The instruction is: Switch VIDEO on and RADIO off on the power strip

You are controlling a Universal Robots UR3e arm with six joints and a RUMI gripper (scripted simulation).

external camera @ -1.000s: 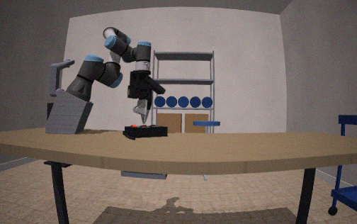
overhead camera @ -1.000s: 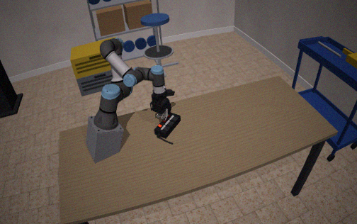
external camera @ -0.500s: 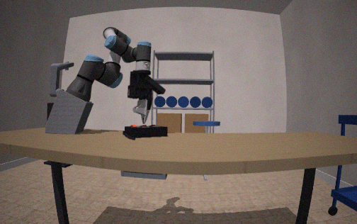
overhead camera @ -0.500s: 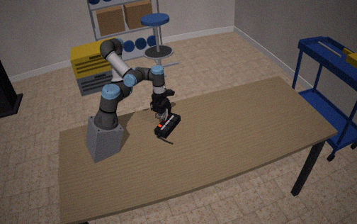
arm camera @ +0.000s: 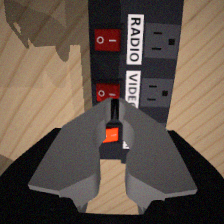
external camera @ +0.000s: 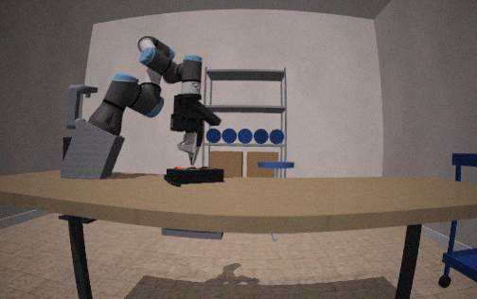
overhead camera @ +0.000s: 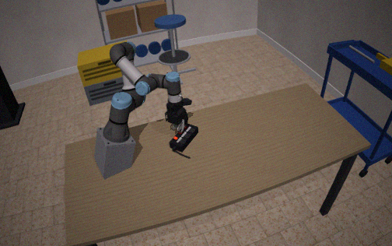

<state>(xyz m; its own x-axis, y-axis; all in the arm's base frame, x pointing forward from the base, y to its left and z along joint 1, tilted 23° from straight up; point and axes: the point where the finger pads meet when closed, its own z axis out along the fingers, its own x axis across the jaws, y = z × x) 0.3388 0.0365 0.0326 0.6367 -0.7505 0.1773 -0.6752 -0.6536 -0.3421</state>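
The black power strip [overhead camera: 183, 137] lies face up on the table, also in the exterior view [external camera: 194, 175]. In the wrist view the RADIO switch [arm camera: 107, 39] is dark red, and the VIDEO switch [arm camera: 107, 93] below it is dark red too. A third switch [arm camera: 112, 134] glows bright orange-red between my fingers. My gripper [arm camera: 115, 100] is shut and empty, its joined tips pointing down just over the near edge of the VIDEO switch. It shows above the strip in the top view [overhead camera: 178, 126] and the exterior view [external camera: 192, 162].
The arm's grey base block [overhead camera: 114, 152] stands on the table to the left of the strip. A blue cart [overhead camera: 367, 93] stands past the table's right end. A shelf [external camera: 245, 123] and a stool [overhead camera: 171, 36] are behind.
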